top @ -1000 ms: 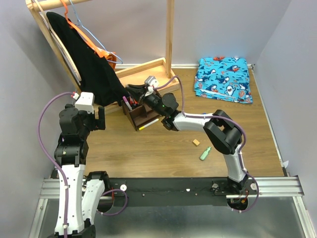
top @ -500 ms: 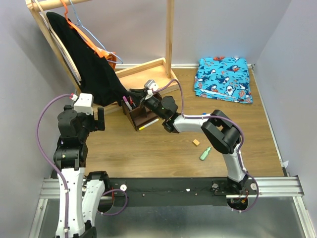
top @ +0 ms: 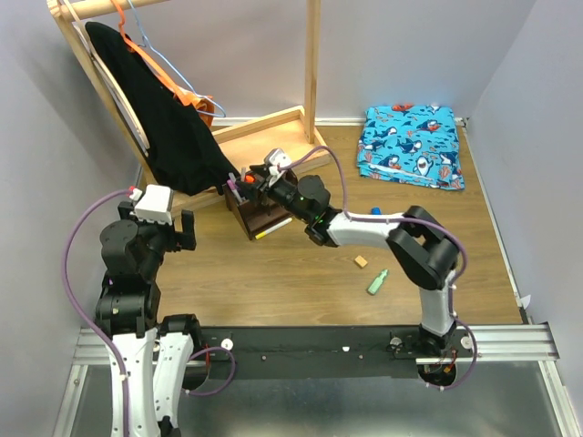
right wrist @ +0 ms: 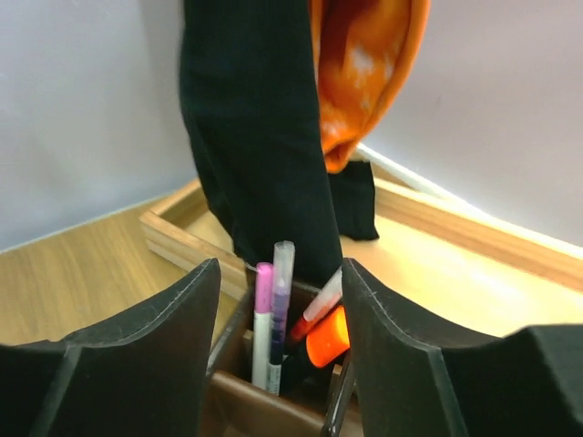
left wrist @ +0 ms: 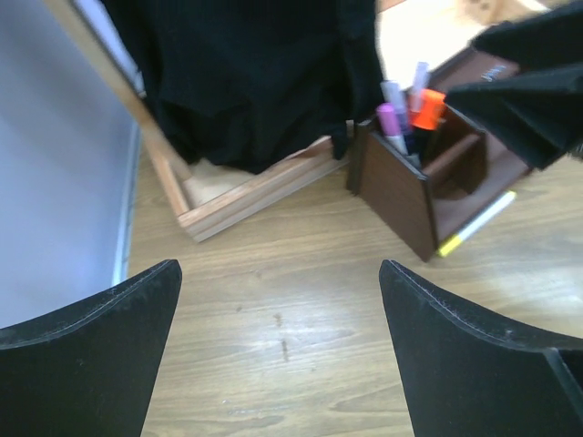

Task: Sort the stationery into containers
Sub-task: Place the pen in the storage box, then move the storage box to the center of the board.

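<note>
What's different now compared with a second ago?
The left hand drew back towards its base; the right arm's elbow swung rightward, with the open right hand staying over the dark brown wooden organiser. Nothing was grabbed or dropped. The mint-green highlighter and tan eraser cube lay untouched.

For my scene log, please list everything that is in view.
organiser: one, dark brown, table centre-left
pens: at least three, pink, purple, orange, upright in organiser
yellow pen: one, yellow-white, lying at organiser's base
eraser: one, tan, on table
highlighter: one, green, near eraser
cloth: one, blue shark print, far right
garment: one, black, hanging on rack
hangers: two, one orange and one blue, on rack
rack: one, pale wood, back left
left gripper: open, empty
right gripper: open, at the pens
</note>
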`<state>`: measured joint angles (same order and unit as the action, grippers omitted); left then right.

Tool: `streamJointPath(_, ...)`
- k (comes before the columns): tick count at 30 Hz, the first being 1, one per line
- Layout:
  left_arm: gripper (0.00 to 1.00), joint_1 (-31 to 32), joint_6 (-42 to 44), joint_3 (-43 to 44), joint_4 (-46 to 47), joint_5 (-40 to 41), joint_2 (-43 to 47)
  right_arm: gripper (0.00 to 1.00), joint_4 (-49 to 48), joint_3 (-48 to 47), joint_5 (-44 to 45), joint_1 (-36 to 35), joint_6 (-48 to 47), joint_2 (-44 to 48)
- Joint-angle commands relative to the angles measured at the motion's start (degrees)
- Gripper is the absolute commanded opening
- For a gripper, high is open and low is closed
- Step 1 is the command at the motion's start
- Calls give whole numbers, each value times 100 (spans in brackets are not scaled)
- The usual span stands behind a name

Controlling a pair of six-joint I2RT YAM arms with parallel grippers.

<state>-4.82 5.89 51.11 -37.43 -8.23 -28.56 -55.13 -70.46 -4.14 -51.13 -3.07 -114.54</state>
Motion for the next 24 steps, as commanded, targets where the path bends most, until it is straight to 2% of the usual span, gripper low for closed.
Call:
streamJointPath(1,99,-28,394,-215,-255,-1178,385,66,1544,84,28,-81,-203,1299)
streamJointPath(3,99,-28,746,-259,-413,-1786,534,67,2214,216,-217,-90,-508,1591)
streamJointPath(7,99,-28,791,-391,-502,-1963,711,67,4241,515,-1252,-90,-1344,2085)
streamJointPath(10,98,-28,361,-418,-441,-1866,746,56,5472,419,-1684,-90,-1722,1980)
streamJointPath(11,97,-28,299,-418,-406,-1849,764,48,5800,340,-1808,-90,-1784,1771)
streamJointPath(14,97,-28,0,-471,-247,-1595,834,48,6067,497,-2213,-107,-2196,1698)
streamJointPath(16,98,-19,-88,-445,-221,-1428,834,49,6312,498,-2293,-134,-2794,1541)
streamJointPath(21,99,77,-44,-313,-273,-1094,860,49,7139,6,-2319,-142,-4339,1005)
streamJointPath(24,99,86,-18,-225,-361,-970,869,49,7385,-284,-2223,-142,-4832,697)
